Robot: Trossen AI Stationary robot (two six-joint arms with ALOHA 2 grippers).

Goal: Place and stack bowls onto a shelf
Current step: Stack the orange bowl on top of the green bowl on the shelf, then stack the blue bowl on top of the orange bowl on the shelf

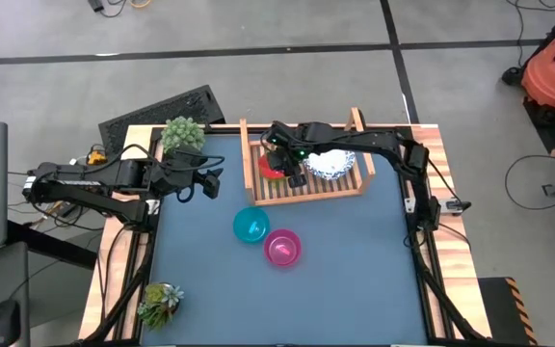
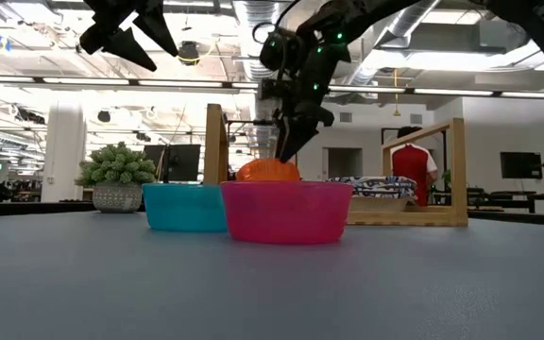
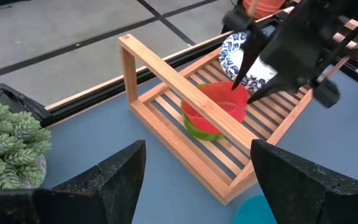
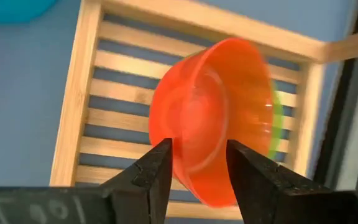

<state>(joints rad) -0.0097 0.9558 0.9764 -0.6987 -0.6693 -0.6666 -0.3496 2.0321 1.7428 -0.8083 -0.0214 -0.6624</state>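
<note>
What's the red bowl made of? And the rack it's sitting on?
The red bowl looks like smooth, shiny plastic: one even bright colour, thin wall, light gleaming on it. It could be glazed, though. The rack looks like pale bare wood: straight slats and square rails with a matt surface.

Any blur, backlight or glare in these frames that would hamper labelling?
Right wrist view: the red bowl is motion-smeared along its rim, the shelf slats are blurred too. Low view: bright ceiling lights backlight the right end effector, which reads as a silhouette. Left wrist view: the near fingers are soft. High view: evenly lit, no glare.
</note>
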